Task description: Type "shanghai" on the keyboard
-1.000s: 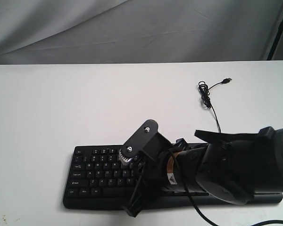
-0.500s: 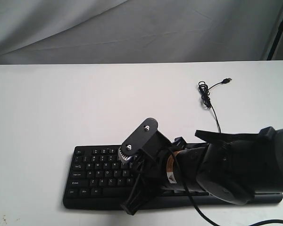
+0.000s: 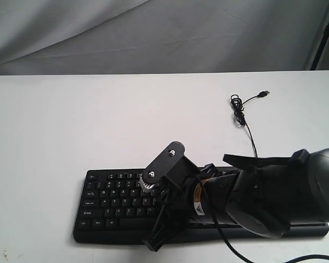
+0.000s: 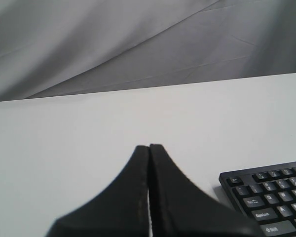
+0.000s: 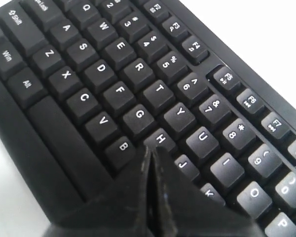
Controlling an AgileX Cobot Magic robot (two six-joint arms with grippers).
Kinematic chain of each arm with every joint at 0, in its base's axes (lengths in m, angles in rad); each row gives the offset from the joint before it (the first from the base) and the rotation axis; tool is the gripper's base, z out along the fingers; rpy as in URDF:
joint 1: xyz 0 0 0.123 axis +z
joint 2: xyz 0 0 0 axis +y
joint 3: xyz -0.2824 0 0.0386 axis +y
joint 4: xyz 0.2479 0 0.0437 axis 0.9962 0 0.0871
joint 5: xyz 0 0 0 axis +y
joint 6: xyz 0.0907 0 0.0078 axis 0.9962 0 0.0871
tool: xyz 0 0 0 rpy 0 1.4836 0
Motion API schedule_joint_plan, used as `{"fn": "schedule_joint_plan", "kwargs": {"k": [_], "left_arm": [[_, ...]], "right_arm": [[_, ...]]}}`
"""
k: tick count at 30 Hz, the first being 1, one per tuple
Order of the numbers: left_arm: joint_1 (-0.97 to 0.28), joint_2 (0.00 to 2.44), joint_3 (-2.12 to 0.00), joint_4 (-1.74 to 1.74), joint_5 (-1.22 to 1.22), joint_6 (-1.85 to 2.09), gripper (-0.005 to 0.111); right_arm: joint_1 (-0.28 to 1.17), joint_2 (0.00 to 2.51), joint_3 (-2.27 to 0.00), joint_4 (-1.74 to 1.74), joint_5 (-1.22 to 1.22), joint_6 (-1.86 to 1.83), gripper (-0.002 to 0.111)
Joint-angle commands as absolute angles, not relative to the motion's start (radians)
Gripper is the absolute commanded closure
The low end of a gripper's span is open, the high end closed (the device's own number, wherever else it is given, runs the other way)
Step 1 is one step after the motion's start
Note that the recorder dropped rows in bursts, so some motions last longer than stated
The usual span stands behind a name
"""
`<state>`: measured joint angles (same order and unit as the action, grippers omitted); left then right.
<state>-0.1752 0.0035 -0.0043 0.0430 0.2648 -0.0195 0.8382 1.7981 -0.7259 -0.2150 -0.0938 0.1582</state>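
bench check, both arms.

the keyboard (image 3: 107, 200) lies flat on the white table (image 3: 71, 126), close to the near edge, long side running left to right. only its left part shows in the exterior view; the rest sits under the right arm (image 3: 263, 203), which reaches in from the right and lies low across it. a thin black cable (image 3: 247, 126) leaves the far side of the keyboard, runs away from me, makes a small tangled loop and ends in a usb plug (image 3: 266, 92) lying loose on the table. grey cloth (image 3: 153, 33) hangs behind the table.

right gripper (image 5: 150, 150): fingers pressed together into one point, nothing between them. in the right wrist view that point sits at the edge of the h key, with b and j just beside it. i cannot tell from here whether it touches the key or rides just above it.

left gripper (image 4: 149, 147): fingers also pressed together, holding nothing. it points out over bare table, and the left wrist view catches only the esc corner of the keyboard off to one side, well apart from the tips. i do not see this gripper in the exterior view.
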Motion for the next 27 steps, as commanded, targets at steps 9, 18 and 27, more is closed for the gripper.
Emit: {"fn": "schedule_joint_plan", "kwargs": {"k": [9,18,27], "left_arm": [[-0.179,0.0,0.0,0.048,0.259,-0.022,0.107],[-0.179,0.0,0.0,0.048,0.259,-0.022,0.107],[-0.179,0.0,0.0,0.048,0.259,-0.022,0.107]], "right_arm": [[0.838,1.807,-0.723,-0.209,-0.114,0.157,0.108],[0.838,1.832,-0.723,-0.209,-0.12,0.157,0.108],[0.849,1.832,-0.851,-0.214,0.017,0.153,0.108]]}}
